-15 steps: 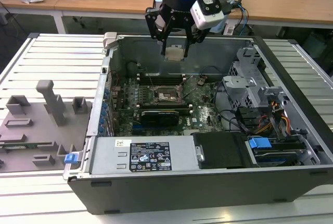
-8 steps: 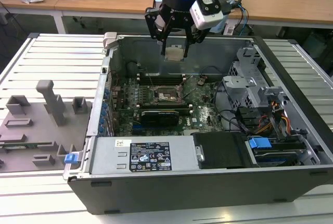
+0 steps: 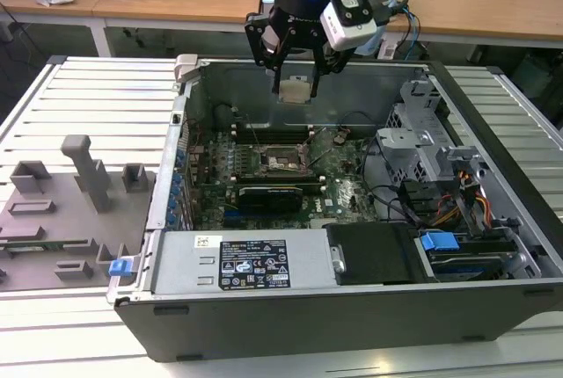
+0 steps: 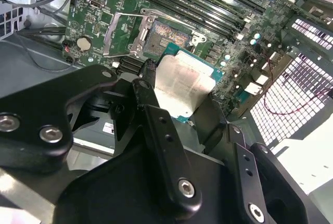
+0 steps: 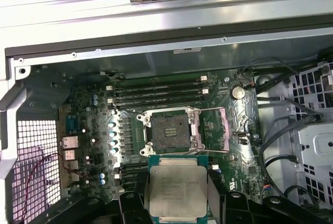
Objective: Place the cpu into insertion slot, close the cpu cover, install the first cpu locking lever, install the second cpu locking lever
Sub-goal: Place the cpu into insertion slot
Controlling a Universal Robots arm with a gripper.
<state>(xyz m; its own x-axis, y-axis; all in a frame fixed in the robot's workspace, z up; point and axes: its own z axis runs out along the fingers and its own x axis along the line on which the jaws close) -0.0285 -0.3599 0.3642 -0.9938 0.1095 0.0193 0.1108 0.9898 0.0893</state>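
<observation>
Tool [image 3: 296, 86]: grips the cpu [image 5: 177, 193] between its fingers by two opposite edges. Hangs over the open machine, well above the board and apart from everything inside it.

Bench [image 3: 97, 88]: carries the computer case and, on the exterior view's left, a grey fixture block [image 3: 70, 211].

Computer case [image 3: 290, 308]: lies on its side with the panel off, interior open from above.

Motherboard [image 3: 347, 180]: sits flat on the case floor. Shows long memory slots [image 5: 156, 91] just beside the socket.

Insertion slot [image 5: 167, 131]: stands empty, dark pin field bare inside its metal rim. Lies roughly below the held chip in the exterior view and somewhat offset from it in both wrist views.

Cpu cover [image 5: 225, 129]: appears swung open to one side of the socket, leaving the pin field unobstructed.

Held cpu: shows a dull silver-grey top with a green edge around it. Looks level, is well apart from the socket, and is not yet seated.

Step in hand, as judged: first of four, placing the chip. Cover not closed, neither lever step done.

Requirement, as judged: calls for squaring the chip's edges to the socket rim, matching its orientation, and keeping it level on the way down. Risks bent pins if it is tilted or shifted at contact.
</observation>
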